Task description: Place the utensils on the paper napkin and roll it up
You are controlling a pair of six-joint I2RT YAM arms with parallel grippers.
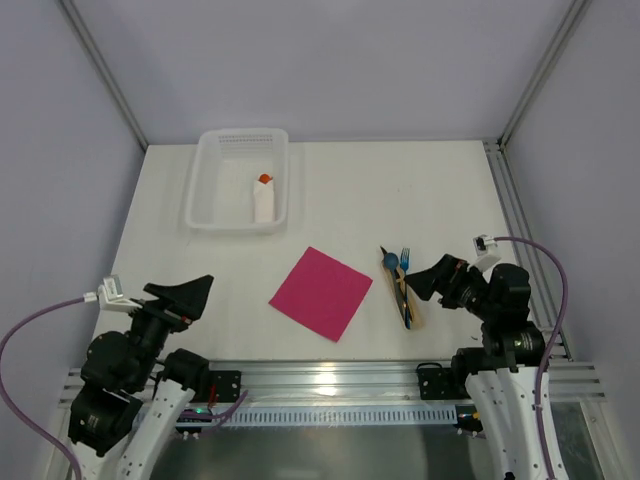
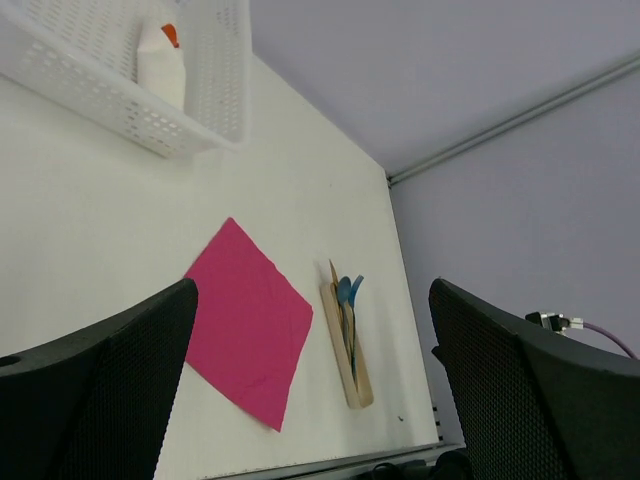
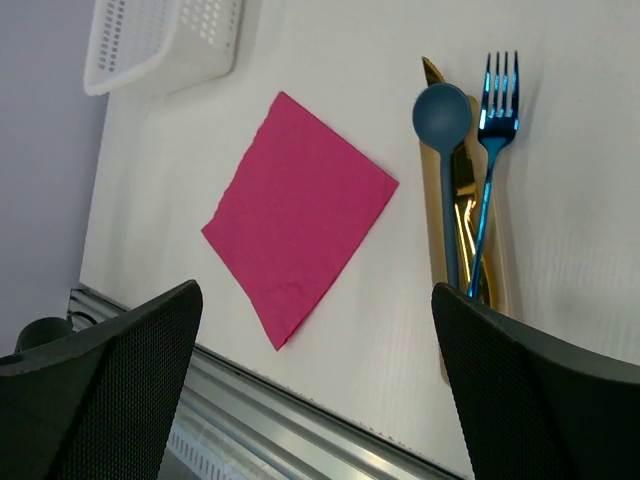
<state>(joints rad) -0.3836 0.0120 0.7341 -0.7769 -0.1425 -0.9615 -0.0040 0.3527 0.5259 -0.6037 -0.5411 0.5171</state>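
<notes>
The paper napkin [image 1: 321,293] lies flat and open near the middle of the table [image 1: 430,190], turned like a diamond, with corners at 12, 3, 6 and 9 o'clock. Its 6 o'clock corner stops a little short of the metal rail [image 1: 330,375] along the near edge. All four napkin edges lie free, with bare table around them.

At 3 o'clock of the napkin, near it but not touching, the utensils lie bundled on a long beige strip [image 3: 432,230] that runs roughly from 12 to 6 o'clock. The blue spoon [image 3: 443,115] and blue fork [image 3: 490,160] rest side by side, heads at the far end. The yellow-orange knife [image 3: 462,200] lies under them, its tip poking out past the spoon bowl. A narrow lane of table separates the strip from the napkin's right corner.

The right gripper [image 1: 418,283] hangs just at 3 o'clock of the bundle, jaws spread wide and holding nothing. The left gripper [image 1: 195,297] sits at 9 o'clock of the napkin, well apart from it, also spread wide and empty.

At 11 o'clock, towards the far left corner, a white perforated basket [image 1: 205,190] holds a white roll with an orange tip [image 1: 263,203]. Open table lies between the basket and the napkin, and from the far edge down to the bundle.
</notes>
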